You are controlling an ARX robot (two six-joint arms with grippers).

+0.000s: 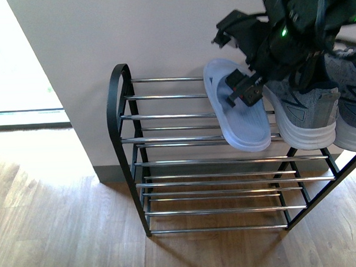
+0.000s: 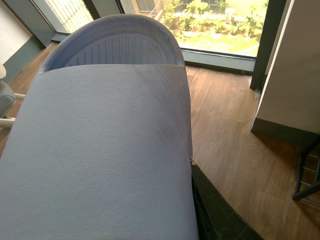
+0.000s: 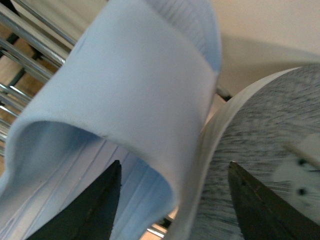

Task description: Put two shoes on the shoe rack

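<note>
A pale blue sandal [image 1: 236, 107] lies on the top shelf of the shoe rack [image 1: 166, 140], just beside a grey sneaker [image 1: 304, 113], with the right claw [image 1: 242, 88] released, its fingers straddling the sandal's strap, while the left claw is clenched.

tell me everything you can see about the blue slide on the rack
The pale blue slide sandal looks like one-piece moulded rubber, with a ribbed footbed and a wide, finely textured strap. It lies on the top shelf of the shoe rack, one end near the wall and the other overhanging the front rods. The right gripper is at its strap, fingers spread either side. A grey sneaker sits right against its side.
</note>
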